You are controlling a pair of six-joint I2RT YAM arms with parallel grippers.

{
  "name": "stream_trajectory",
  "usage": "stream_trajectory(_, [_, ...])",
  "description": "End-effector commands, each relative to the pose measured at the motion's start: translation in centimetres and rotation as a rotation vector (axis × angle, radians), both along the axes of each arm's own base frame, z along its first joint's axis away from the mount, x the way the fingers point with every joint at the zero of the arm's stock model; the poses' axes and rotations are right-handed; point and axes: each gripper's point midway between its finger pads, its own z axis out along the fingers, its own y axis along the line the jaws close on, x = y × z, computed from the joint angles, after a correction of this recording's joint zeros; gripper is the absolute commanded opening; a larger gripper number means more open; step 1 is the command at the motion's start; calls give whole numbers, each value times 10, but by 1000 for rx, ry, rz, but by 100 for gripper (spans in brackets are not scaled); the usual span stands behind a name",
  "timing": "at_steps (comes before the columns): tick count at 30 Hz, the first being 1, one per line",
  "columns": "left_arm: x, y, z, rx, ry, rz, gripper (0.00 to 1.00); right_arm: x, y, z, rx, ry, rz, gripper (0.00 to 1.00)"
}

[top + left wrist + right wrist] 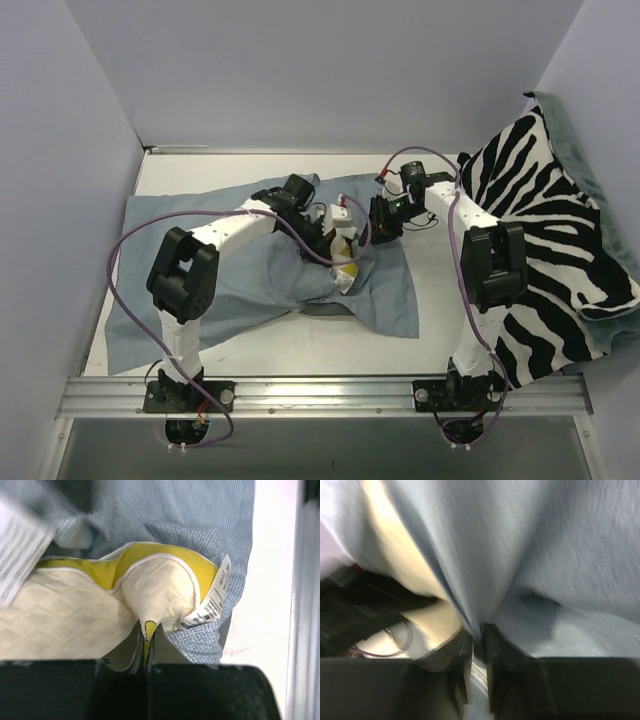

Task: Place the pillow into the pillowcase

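Left claw (pixel 148 631) pinches one pillow (pixel 156 591); right claw (pixel 479 631) opens at one pillowcase (pixel 560 580) — only left clamped.

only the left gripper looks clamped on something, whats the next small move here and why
Probably the left gripper should ease the pillow a little deeper into the pillowcase. It is shut on the pillow's cream-and-yellow corner, which lies exposed with its tag, while the right gripper is slightly open at a fold of the case.
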Motion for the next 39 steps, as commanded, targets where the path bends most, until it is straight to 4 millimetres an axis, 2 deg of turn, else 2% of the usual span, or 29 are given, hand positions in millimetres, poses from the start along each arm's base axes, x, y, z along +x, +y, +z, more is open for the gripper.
stream_trajectory(1, [31,11,38,-150,180,132,0,-11,-20,-5,-99,20,-1,20])
stream_trajectory(3, [34,10,41,-167,203,141,0,-14,-25,-12,-134,38,-11,38])
stream_trajectory(4, [32,7,46,-190,214,124,0,-15,-24,-12,-135,47,-21,56])
stream_trajectory(5, [32,6,49,-203,213,115,0,-16,-22,-15,-139,52,-16,61])
stream_trajectory(7, [33,4,51,-215,218,110,0,-14,-23,-22,-180,58,-34,66])
stream_trajectory(10, [36,4,56,-223,218,114,0,-4,-19,-34,-212,51,-58,68])
stream_trajectory(13, [37,7,57,-221,234,131,0,12,-2,-42,-194,38,-76,67])
stream_trajectory(15, [39,10,56,-212,237,149,0,14,12,-50,-181,56,-70,65])
stream_trajectory(17, [40,11,56,-209,235,158,0,21,23,-54,-164,48,-73,58])
stream_trajectory(19, [43,12,57,-205,227,167,0,19,32,-65,-179,62,-59,45])
stream_trajectory(20, [47,14,55,-185,214,188,0,18,34,-65,-168,68,-54,33])
stream_trajectory(21, [52,16,53,-166,198,212,0,18,32,-65,-155,73,-51,9])
stream_trajectory(22, [61,16,51,-146,198,271,0,10,26,-61,-143,83,-50,0])
stream_trajectory(23, [70,19,45,-127,201,320,0,6,21,-55,-128,79,-51,0])
stream_trajectory(24, [90,31,35,-80,170,421,0,-4,20,-43,-57,82,-23,0])
stream_trajectory(25, [105,34,31,-71,171,518,0,-4,7,-34,-24,84,-50,0])
stream_trajectory(26, [115,40,20,-46,163,574,0,-18,0,-18,9,70,-51,0])
stream_trajectory(27, [135,55,9,23,92,681,0,-26,1,2,98,62,-31,0])
stream_trajectory(28, [148,58,7,30,66,746,0,-31,-4,27,147,-10,-11,0])
stream_trajectory(29, [156,62,-3,49,50,786,0,-39,-3,38,192,-18,10,0])
stream_trajectory(30, [163,64,-7,74,17,832,0,-49,3,57,276,-20,47,0])
stream_trajectory(31, [173,60,-5,73,-25,849,0,-56,6,76,337,-24,70,0])
stream_trajectory(32, [175,56,-18,101,-32,847,0,-60,10,87,376,-5,78,0])
stream_trajectory(33, [175,50,-23,102,-33,849,0,-60,13,97,407,6,80,0])
stream_trajectory(35, [172,21,-22,0,32,787,1,-63,19,109,451,37,89,0])
stream_trajectory(36, [165,9,-16,-60,73,729,19,-58,21,115,450,16,95,0])
stream_trajectory(37, [162,-5,-3,-143,123,708,38,-54,22,110,437,21,90,0])
stream_trajectory(38, [135,-16,15,-225,203,586,59,-47,22,109,423,24,73,0])
stream_trajectory(39, [123,-19,31,-284,223,526,64,-36,22,115,422,11,63,0])
